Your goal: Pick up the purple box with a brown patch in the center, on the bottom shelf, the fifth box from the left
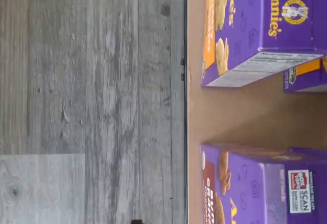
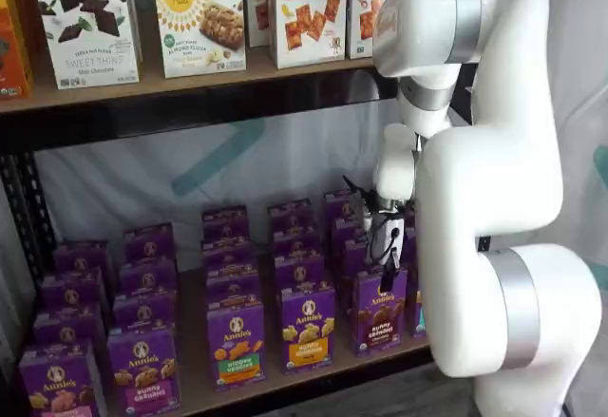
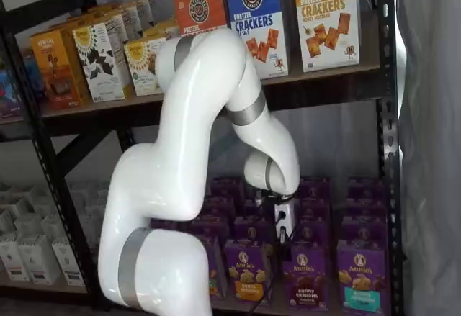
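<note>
The purple box (image 2: 379,310) with brown bunny crackers stands upright in the front row of the bottom shelf (image 2: 193,384), and also shows in a shelf view (image 3: 304,274). My gripper (image 2: 385,249) hangs just above and in front of this box, with black cables beside it; it holds nothing and stands open. It shows below the white wrist in a shelf view as well (image 3: 282,231). In the wrist view the purple box (image 1: 240,188) with its brown band sits on the board (image 1: 230,112), apart from an orange-banded Annie's box (image 1: 260,25).
Several rows of purple Annie's boxes fill the shelf, with a yellow-banded one (image 2: 307,326) to the left of the target and a teal-banded one (image 3: 360,276) to its right. Cracker boxes (image 2: 309,9) stand on the higher board. Grey wood floor (image 1: 92,81) lies before the shelf edge.
</note>
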Motion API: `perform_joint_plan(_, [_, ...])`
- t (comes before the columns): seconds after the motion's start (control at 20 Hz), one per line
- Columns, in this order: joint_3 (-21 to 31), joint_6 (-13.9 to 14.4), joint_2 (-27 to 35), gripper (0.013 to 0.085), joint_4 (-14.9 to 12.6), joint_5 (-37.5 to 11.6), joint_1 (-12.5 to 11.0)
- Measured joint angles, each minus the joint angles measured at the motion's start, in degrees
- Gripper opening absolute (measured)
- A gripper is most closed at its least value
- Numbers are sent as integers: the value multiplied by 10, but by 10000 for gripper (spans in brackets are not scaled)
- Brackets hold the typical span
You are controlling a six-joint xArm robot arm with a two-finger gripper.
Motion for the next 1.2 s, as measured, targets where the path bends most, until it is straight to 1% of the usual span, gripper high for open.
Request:
perform_joint_plan(0.15, [-21,-9,10,850,15,34,4])
perform_joint_plan(0.25, [-31,-11,19,850,22,40,8])
perform_joint_plan(0.4, [-39,-28,27,850,44,34,11])
perform_joint_plan(0.45, [-41,-38,30,850,56,30,12])
perform_joint_plan(0.5, [-42,-56,33,850,77,22,14])
perform_joint_plan(0.6, [-45,-77,39,850,101,8,15])
perform_joint_plan(0.65, [-49,-84,44,850,109,4,15])
perform_joint_plan(0.7, [-54,-85,48,850,109,2,14])
perform_joint_plan(0.8, [-63,-79,56,850,99,2,11])
perform_joint_plan(0.9, [-76,-63,66,850,78,8,7])
perform_joint_plan(1.05, [-101,-49,84,850,59,20,3])
perform_joint_plan(1.15, [-115,-25,96,850,30,23,0])
perform_joint_plan(1.2, [-123,-8,103,850,11,25,-1])
